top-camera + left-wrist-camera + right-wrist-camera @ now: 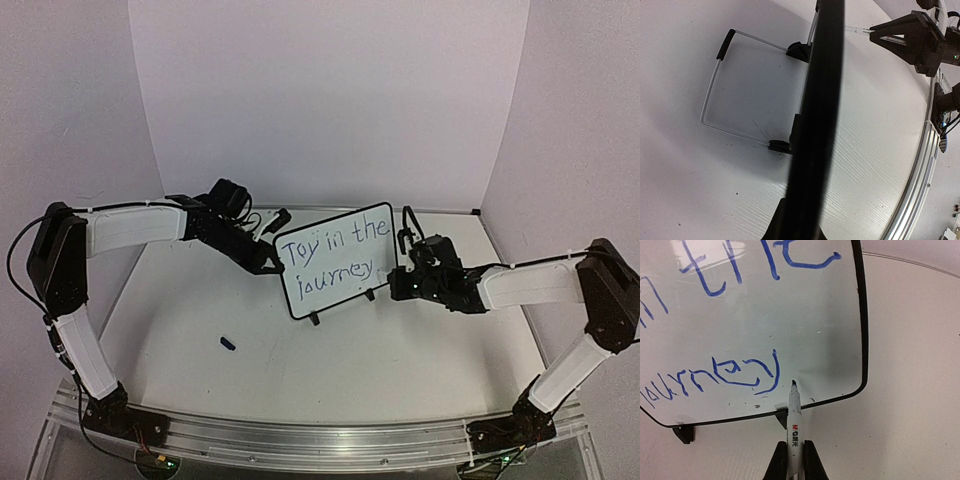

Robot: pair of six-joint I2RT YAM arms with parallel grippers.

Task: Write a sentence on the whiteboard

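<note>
Caught the rig near the tail end of the writing step, by the look of it. Counted two blue lines of the sentence (335,255) on the whiteboard (318,298), reading something like "Toy in the journey". Found the board standing around the middle of the bench (400,370), propped on two little black feet (684,434) with a wire stand (715,85) behind it.

Spotted the right end effector (795,462) pressed together on a white marker (794,422), with the tip just past the final "y" of "journey", low on the board. Touching or just off the surface? Couldn't tell. Saw the left end effector (270,262) at the board's left edge, apparently clamped onto the frame to steady it. Could make out its fingertips at the bottom of the left wrist view, either side of the black frame edge-on.

Figured the next move as a closing dot or a clean lift-off. Would've needed light pressure square to the board and a firm left-side hold, or risked tipping it back on the stand.

Noticed a small dark cap (228,343) on the bench, well apart from the board toward the near left, clear of both arms. Saw nothing between tip and board. Didn't see much room left, with the bottom frame right beside the tip.
</note>
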